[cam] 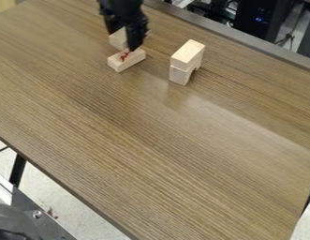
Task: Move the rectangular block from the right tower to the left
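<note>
I can read no text, label, brand, number or sign. Red marking [124,56] on top of wooden block [128,61], too small for me to decipher.

This looks like a robotics lab: a black robot arm [124,11] above a wood-grain surface [151,140], a dark computer case [254,16] (blue lights glowing) with loose cables [288,40] behind, and metal framing [44,225] by a pale, speckled floor [88,216].
</note>
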